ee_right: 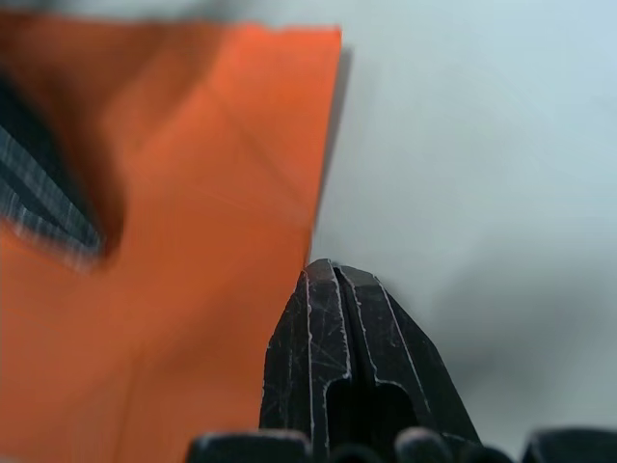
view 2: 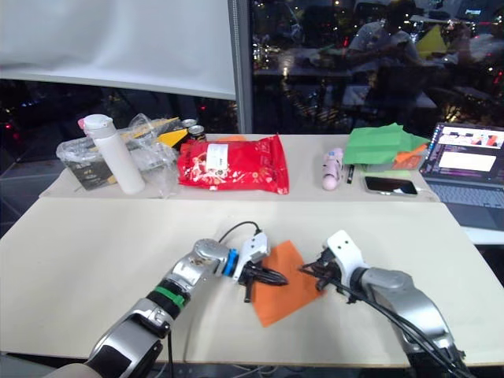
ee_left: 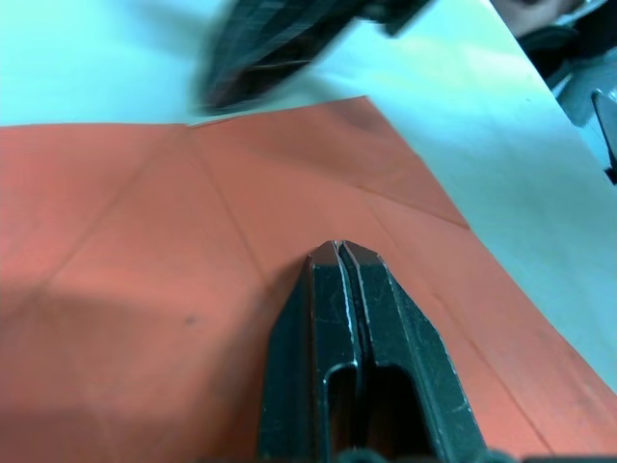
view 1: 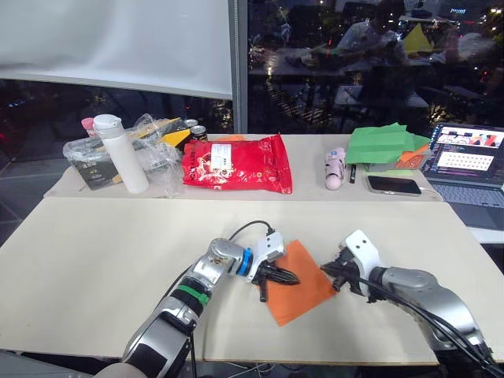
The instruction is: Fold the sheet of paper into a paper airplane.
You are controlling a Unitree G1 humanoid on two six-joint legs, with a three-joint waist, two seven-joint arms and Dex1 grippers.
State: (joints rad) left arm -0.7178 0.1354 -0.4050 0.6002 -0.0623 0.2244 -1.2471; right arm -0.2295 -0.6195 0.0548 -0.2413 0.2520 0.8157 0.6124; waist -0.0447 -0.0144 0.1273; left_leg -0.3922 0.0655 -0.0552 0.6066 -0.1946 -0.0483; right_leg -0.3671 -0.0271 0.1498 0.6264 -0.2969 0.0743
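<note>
The orange sheet of paper [view 1: 303, 298] lies flat on the cream table [view 1: 102, 268] near its front edge. It is a four-sided piece with crease lines across it [ee_left: 174, 280]. My left gripper [view 1: 288, 277] is shut, and its tips are at the sheet's middle. My right gripper [view 1: 331, 272] is also shut, with its tips at the sheet's right edge [ee_right: 328, 268], low over the table. The paper [ee_right: 193, 289] is between neither gripper's fingers.
On the back table stand a white bottle [view 1: 122, 153], a clear plastic bag of items [view 1: 90, 157], a red packet [view 1: 236, 164], a pink object [view 1: 335, 169], green folded paper [view 1: 382, 143], a phone [view 1: 394, 185] and an open laptop [view 1: 468, 161].
</note>
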